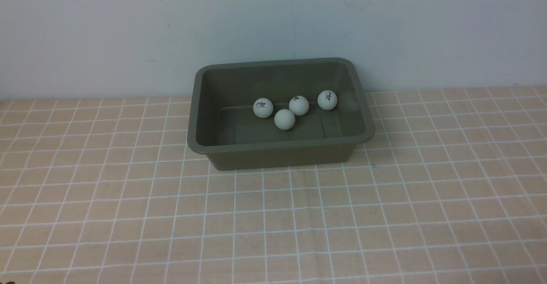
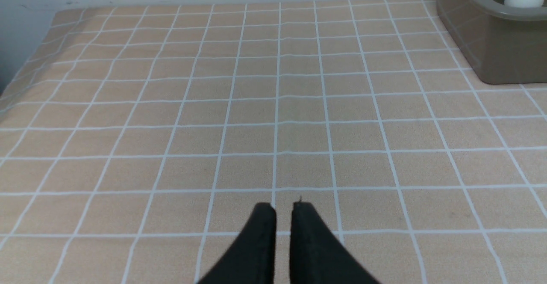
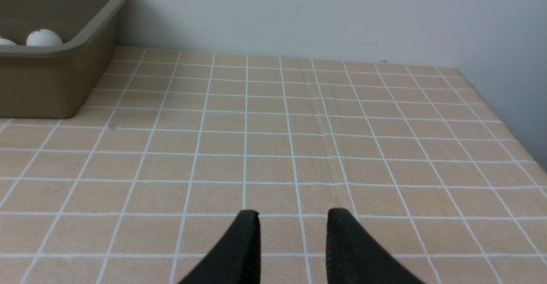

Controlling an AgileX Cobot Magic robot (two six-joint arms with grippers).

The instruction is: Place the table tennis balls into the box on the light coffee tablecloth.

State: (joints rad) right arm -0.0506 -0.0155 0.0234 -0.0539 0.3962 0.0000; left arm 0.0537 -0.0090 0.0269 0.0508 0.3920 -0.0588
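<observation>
The left end effector [image 2: 282, 209] hangs low over bare cloth with its two black fingers pressed nearly together and nothing between them; the right end effector [image 3: 292, 217] sits likewise above open cloth, its fingers parted by a clear gap and also empty. Neither arm shows in the front view, so both appear drawn back toward the robot. Beyond them the light tan-peach tablecloth [image 1: 128, 215] with its grid of thin white lines covers the surface, and no ball lies on it. The rectangular olive-green plastic box [image 1: 280, 149] stands at the far middle near the wall, and all four small white matte table tennis balls [image 1: 284, 119] rest on its floor, clustered near the back. The task looks finished; the sound course is to keep both arms well apart from the box so it is not nudged.
</observation>
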